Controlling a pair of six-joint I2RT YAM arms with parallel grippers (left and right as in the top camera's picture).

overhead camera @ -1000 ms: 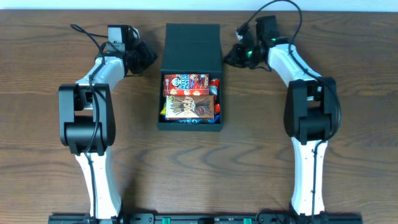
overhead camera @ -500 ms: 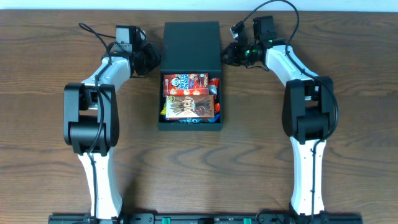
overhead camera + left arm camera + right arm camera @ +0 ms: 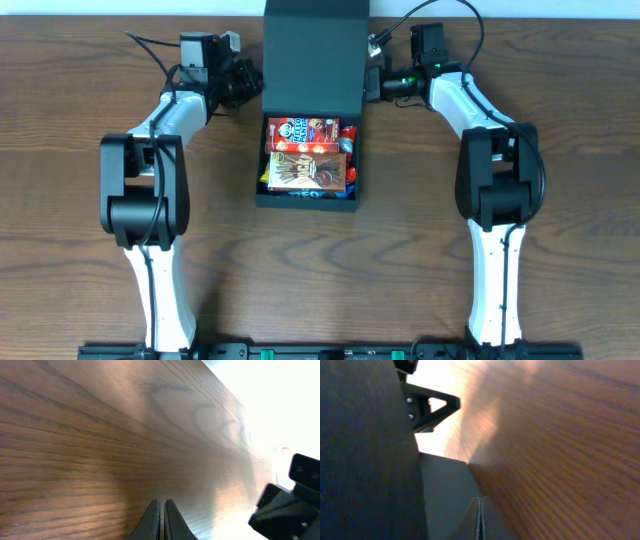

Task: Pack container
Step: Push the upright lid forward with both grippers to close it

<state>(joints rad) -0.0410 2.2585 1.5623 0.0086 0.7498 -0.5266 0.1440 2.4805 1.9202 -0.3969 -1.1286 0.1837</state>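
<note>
The container (image 3: 305,198) is a black box in the middle of the table. Its flap lid (image 3: 313,60) is raised off the table and stands tilted at the back. Inside lie a red snack packet (image 3: 303,133) and a brown one (image 3: 308,172), with more beneath. My left gripper (image 3: 250,82) is at the lid's left edge; its fingers (image 3: 162,510) are shut and empty over bare wood. My right gripper (image 3: 370,84) is at the lid's right edge; its fingers (image 3: 480,510) are shut, with the dark lid (image 3: 365,450) close on their left.
The wooden table (image 3: 80,200) surrounds the box. Cables run from both wrists near the table's back edge. Part of the other arm (image 3: 290,505) shows at the right of the left wrist view.
Both grippers have moved inward to the lid's sides. The lid, flat on the table a second ago, has risen and now stands tilted up.
</note>
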